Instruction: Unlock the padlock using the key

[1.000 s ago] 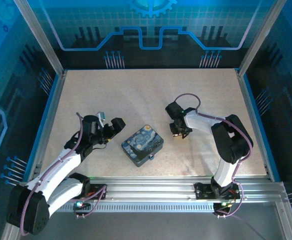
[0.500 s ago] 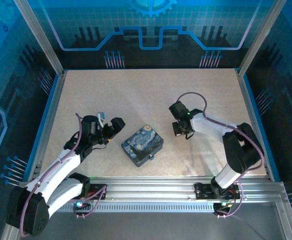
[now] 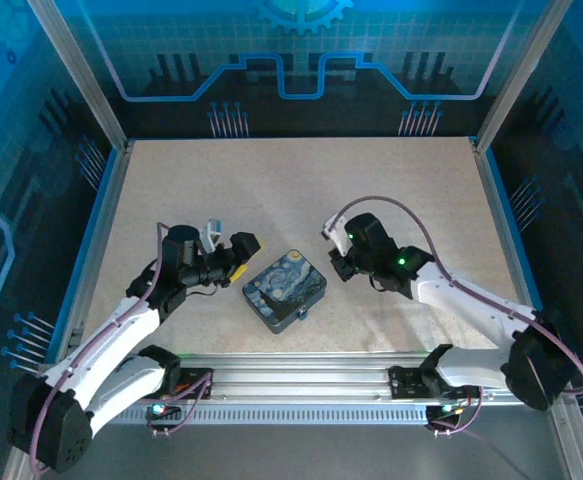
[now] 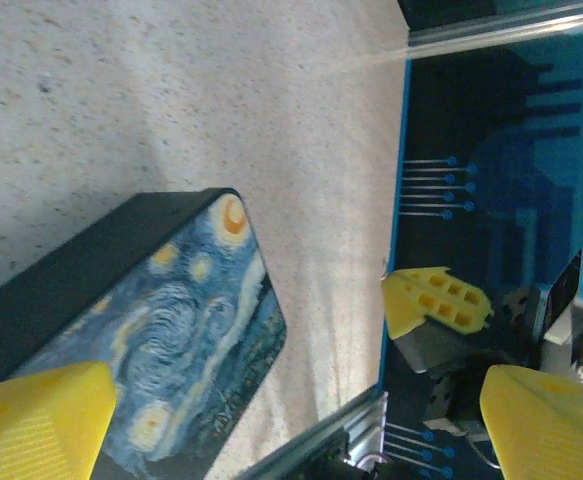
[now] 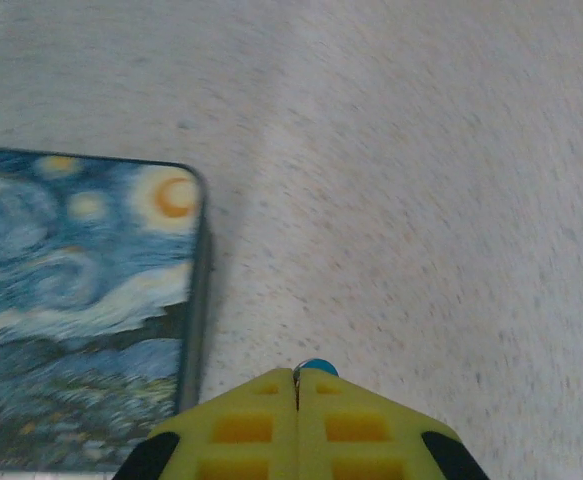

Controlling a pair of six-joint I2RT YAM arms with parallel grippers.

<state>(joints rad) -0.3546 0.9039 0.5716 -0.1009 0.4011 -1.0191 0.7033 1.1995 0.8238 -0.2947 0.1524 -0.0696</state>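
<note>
So the right gripper (image 5: pixel 296 380) is clamping fully shut, and a tiny blue-and-metal nub is poking out past its tips. I'm guessing that's the key (image 5: pixel 316 367), but it's too small to swear on. It's hovering just beside the Starry Night tin (image 3: pixel 284 287), off its right side. The left gripper (image 3: pixel 229 245) is sitting wide open with nothing in it on the tin's other side. The padlock (image 3: pixel 302 314) is looking like that speck touching the tin's lower-right side. I'm reading this as the bring-the-key-over stage. The next move is calling for a steadied padlock and a very fine line-up into the keyhole.
</note>
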